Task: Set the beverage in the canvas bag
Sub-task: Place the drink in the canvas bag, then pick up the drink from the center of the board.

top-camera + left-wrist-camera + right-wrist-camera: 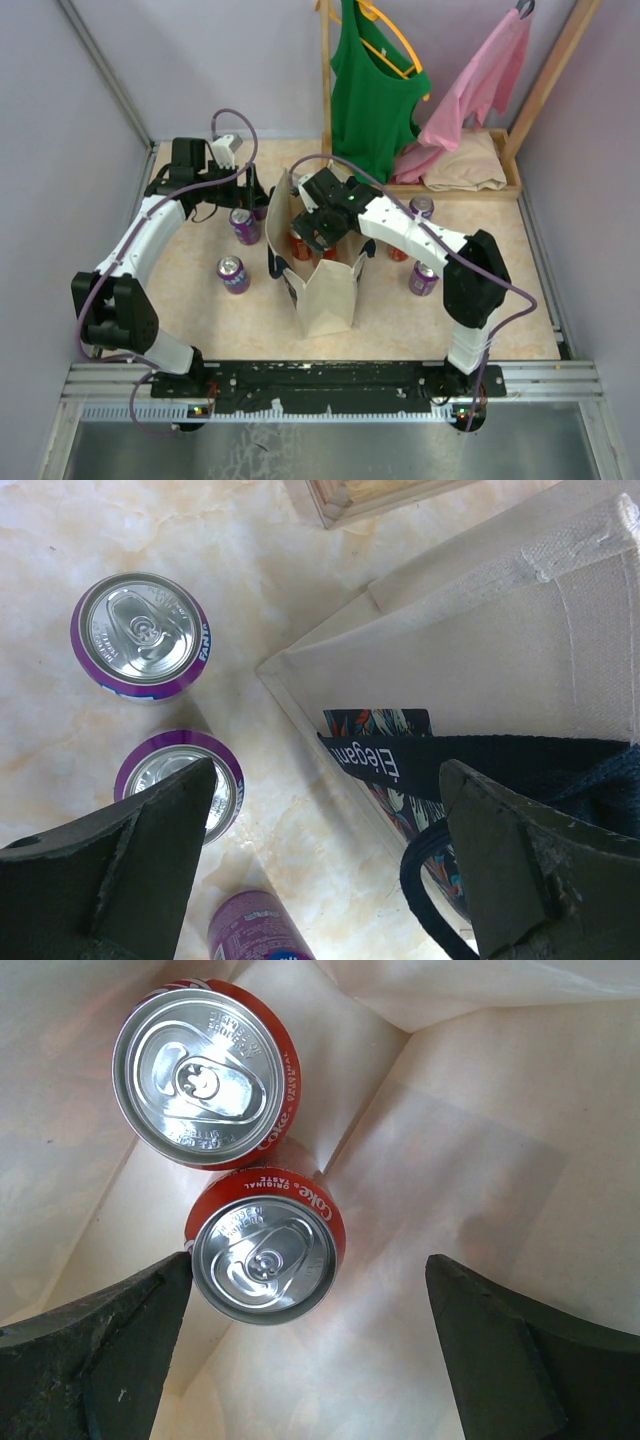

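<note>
Your right gripper hung empty, jaws apart, over the canvas bag at frame centre, where two red cans stood upright inside. Your left gripper, also spread, hovered beside purple cans, probably to pick next.

Robot lab cell: plain walls, aluminium mounting rail, clothes rack.
</note>
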